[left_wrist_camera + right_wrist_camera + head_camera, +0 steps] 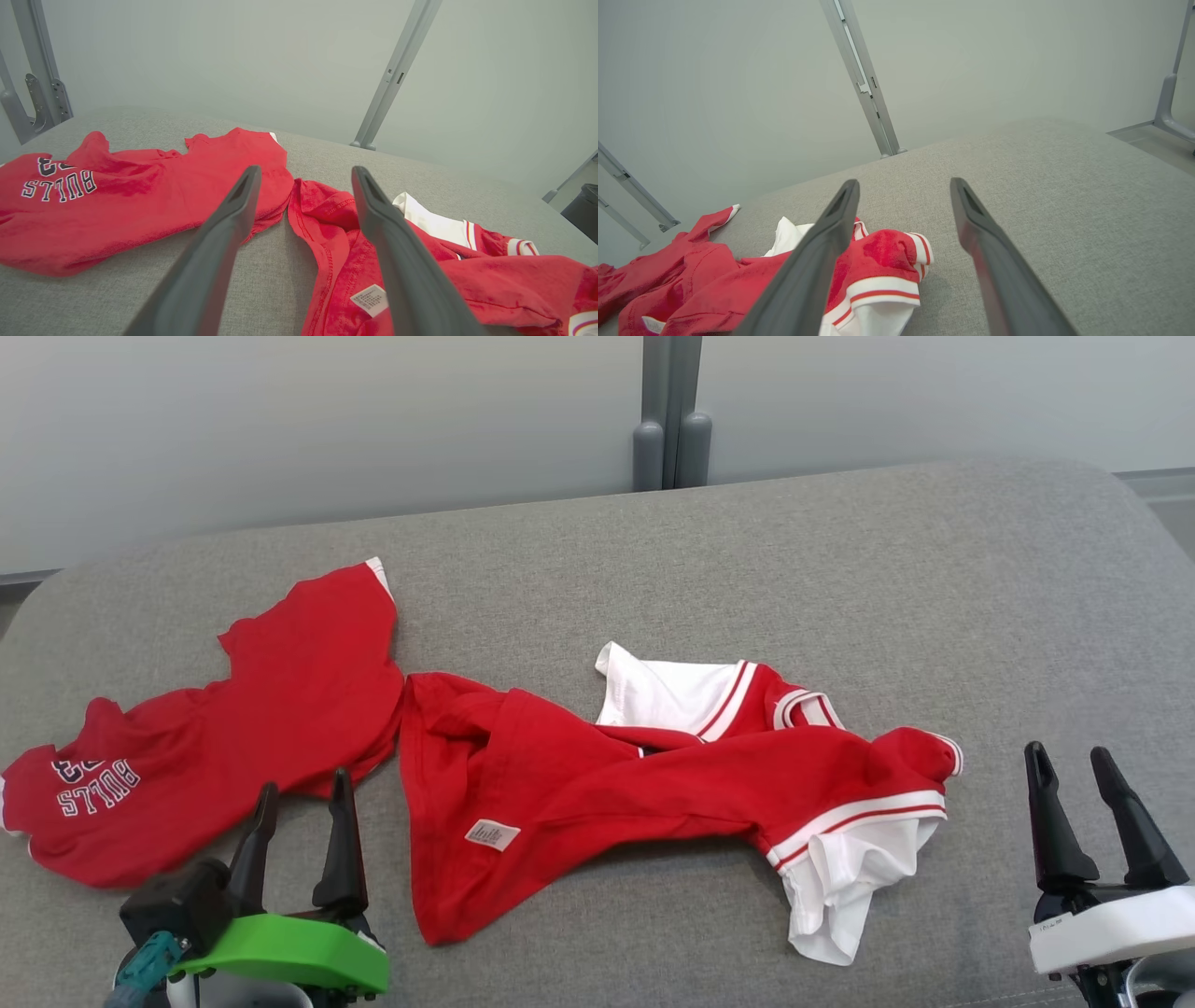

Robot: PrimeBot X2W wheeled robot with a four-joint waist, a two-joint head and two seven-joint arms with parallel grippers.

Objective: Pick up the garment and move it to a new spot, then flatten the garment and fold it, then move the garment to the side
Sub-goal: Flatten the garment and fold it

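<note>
We are holding our left gripper (306, 782) released at the near edge of the grey woven fabric cushion (840, 569), left of centre, its dark fingers spread and gripping nothing. Our right gripper (1067, 749) is hovering just as slack near the near right corner, over bare fabric.

Between them, the crumpled red jersey garment with white, red-striped sleeves (597, 784) is lying across the middle of the cushion. Its white label (492, 834) is facing up toward the near edge, and one white sleeve (840, 896) is reaching closest to that edge. Just beside it, toward the left edge, the rumpled red garment with upside-down "BULLS" lettering (252, 728) is spreading out. The two pieces are meeting, or nearly meeting, at one seam, and we cannot tell which. Our left fingertips are pointing at the gap below that seam.

Open grey fabric is running from the jersey to the right edge and along the whole far edge. Beyond the far edge, a pale wall panel (280, 429) and a grey upright post (670, 411) are standing.
</note>
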